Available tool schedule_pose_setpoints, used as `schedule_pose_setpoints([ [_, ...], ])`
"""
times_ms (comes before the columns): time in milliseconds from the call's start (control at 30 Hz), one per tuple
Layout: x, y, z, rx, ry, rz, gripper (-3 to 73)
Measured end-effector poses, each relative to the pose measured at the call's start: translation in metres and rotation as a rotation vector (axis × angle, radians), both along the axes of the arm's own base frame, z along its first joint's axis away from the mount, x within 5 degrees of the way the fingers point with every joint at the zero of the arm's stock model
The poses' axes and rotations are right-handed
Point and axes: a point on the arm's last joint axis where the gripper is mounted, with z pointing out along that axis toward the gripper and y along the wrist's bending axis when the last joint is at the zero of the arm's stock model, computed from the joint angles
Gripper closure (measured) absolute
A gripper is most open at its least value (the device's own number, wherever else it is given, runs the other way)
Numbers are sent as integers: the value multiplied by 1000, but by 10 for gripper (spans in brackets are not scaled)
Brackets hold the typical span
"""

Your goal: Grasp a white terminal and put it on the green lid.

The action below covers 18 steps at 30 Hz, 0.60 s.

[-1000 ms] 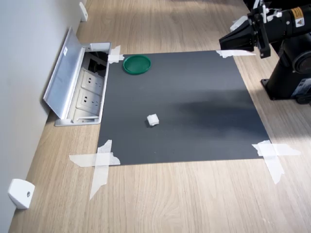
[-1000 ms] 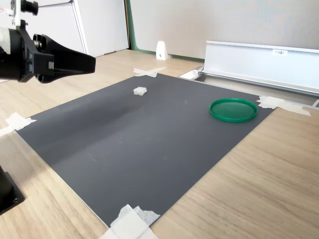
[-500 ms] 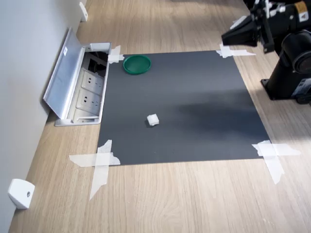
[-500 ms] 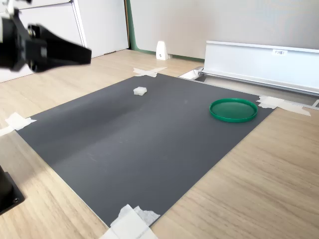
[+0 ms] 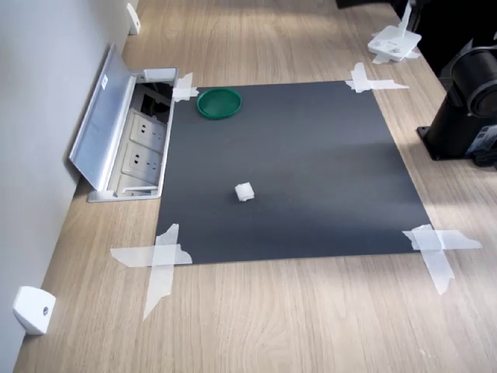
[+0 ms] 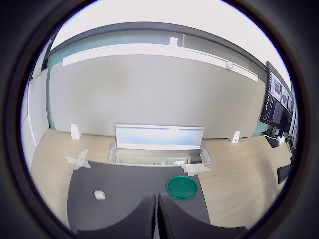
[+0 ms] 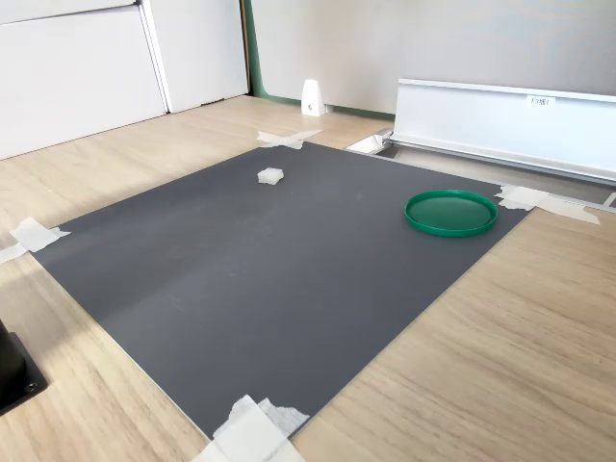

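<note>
white terminal [image 5: 244, 191], dark-green lid [image 5: 218, 102], dark grey mat [image 5: 311, 155], white tape strips [image 5: 159, 260], pale wood-grain table [image 5: 311, 318]

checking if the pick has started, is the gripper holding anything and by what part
Nothing is held. In the wrist view the gripper is closed with nothing between its fingers, while the tiny white plastic terminal block lies alone on the dark grey mat, apart from the round dark-green plastic lid.
</note>
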Motion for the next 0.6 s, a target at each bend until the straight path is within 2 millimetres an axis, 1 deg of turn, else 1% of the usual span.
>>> schedule_pose_setpoints([
  [167, 45, -2, 2, -57, 216, 68, 704],
  [300, 75, -2, 2, -113, 333, 148, 704],
  [400, 95, -2, 5, -163, 380, 215, 704],
  [600, 130, -1, 3, -240, 440, 329, 704],
])
